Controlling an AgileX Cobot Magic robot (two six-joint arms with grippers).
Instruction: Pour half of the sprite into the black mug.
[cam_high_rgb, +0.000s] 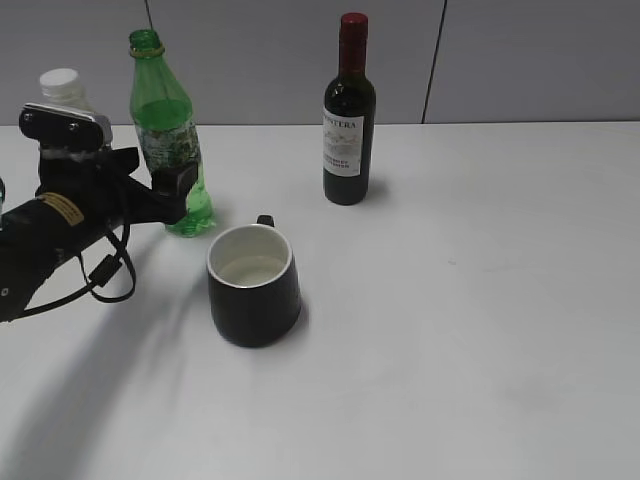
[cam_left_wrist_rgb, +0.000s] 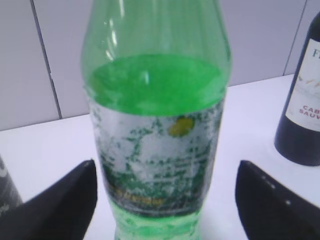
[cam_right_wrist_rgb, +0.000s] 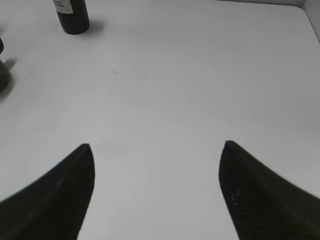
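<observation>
The sprite is a tall green bottle without a cap, upright at the back left of the white table. In the left wrist view the sprite fills the middle, with liquid up to above the label. My left gripper is open, its two fingers on either side of the bottle's lower part with gaps on both sides; it also shows in the exterior view. The black mug stands upright in front of the sprite, white inside, handle to the back. My right gripper is open and empty over bare table.
A dark wine bottle with a red cap stands at the back centre; it also shows in the left wrist view and the right wrist view. A white-capped bottle stands behind my left arm. A grey wall runs behind the table.
</observation>
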